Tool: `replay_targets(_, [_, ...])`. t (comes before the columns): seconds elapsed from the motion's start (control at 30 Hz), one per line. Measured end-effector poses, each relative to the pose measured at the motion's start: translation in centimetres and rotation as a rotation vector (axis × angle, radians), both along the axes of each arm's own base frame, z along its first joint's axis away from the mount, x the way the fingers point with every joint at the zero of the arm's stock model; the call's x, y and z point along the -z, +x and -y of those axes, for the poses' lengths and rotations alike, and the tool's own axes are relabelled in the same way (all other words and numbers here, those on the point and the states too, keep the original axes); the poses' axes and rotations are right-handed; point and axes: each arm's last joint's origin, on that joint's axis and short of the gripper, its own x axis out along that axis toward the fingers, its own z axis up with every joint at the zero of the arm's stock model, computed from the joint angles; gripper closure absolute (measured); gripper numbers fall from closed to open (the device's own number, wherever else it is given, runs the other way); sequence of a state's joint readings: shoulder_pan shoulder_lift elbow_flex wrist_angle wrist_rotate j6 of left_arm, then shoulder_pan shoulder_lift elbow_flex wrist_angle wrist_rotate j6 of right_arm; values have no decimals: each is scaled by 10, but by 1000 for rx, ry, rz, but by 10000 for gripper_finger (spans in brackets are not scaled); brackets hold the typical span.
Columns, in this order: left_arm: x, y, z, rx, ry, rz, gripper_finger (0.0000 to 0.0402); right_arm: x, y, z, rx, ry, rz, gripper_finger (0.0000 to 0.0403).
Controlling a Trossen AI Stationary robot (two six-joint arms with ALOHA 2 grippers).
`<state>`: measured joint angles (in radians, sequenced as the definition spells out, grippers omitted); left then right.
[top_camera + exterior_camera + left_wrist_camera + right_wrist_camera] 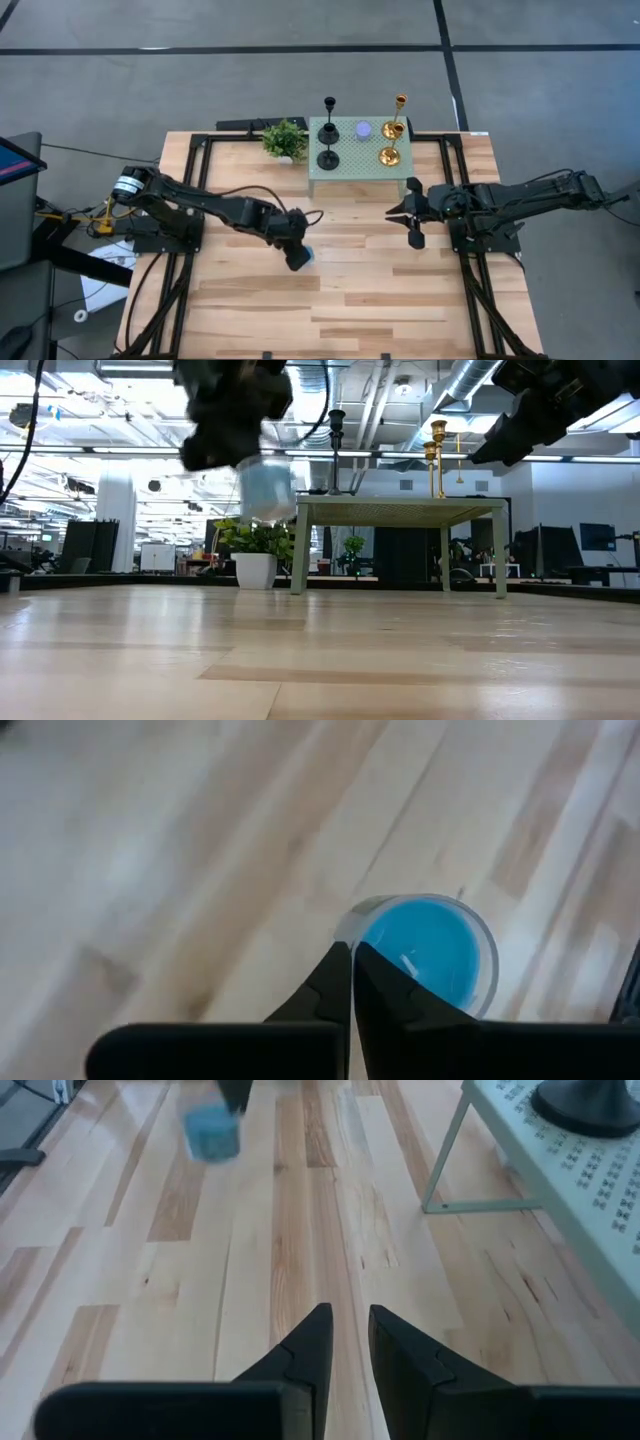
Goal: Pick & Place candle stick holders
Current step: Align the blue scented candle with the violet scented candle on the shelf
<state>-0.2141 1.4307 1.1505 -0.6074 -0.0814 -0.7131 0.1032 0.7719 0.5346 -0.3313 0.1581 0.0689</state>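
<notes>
My left gripper (297,252) is shut on a low round blue candle holder (432,952) over the middle of the wooden table; the low view shows the holder (266,490) lifted well above the table top. My right gripper (406,216) is open with a narrow gap and empty, hovering in front of a small pale-green side table (350,172). On that side table stand two black stemmed holders (329,104) (328,157), a low purple holder (363,130) and two gold stemmed holders (400,103) (390,152). My left gripper pinches the blue holder's rim (347,925) on the side nearest the wrist, one finger (395,1000) inside the cup and one outside. The fingers come from above, slanting down. The holder hangs below the fingers, lifted clear of the table and roughly upright.
A small green leafy plant in a white pot (285,140) stands left of the side table at the far edge. Black frame rails (190,200) run along both sides of the table. Bare wood (350,300) lies toward the near edge.
</notes>
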Motion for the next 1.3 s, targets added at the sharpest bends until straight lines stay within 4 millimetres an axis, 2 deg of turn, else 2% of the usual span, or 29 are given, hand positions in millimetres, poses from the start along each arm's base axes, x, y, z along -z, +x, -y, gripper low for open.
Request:
replay_targets(0.2, [-52,8,0,96,132,155,399,2,-1,0,0,-2,-19,342])
replay_targets(0.47, [-99,12,-6,147,402,283,399,3,-2,0,0,-2,-31,342])
replay_targets(0.57, [-107,22,-12,161,471,288,399,3,-2,0,1,-2,-31,342])
replay_targets(0.7, [-117,44,-25,184,554,290,399,3,-2,0,1,-1,-31,342])
replay_targets(0.83, [-135,61,-42,184,625,296,398,3,-2,0,1,-1,-31,342])
replay_targets(1.03, [-168,60,-75,124,685,278,397,3,-2,0,5,5,-32,342])
replay_targets(1.13, [-174,60,-91,87,698,264,397,3,-2,0,5,5,-34,342])
replay_targets(1.3, [-167,75,-112,73,661,269,397,3,-2,0,5,-1,-32,342])
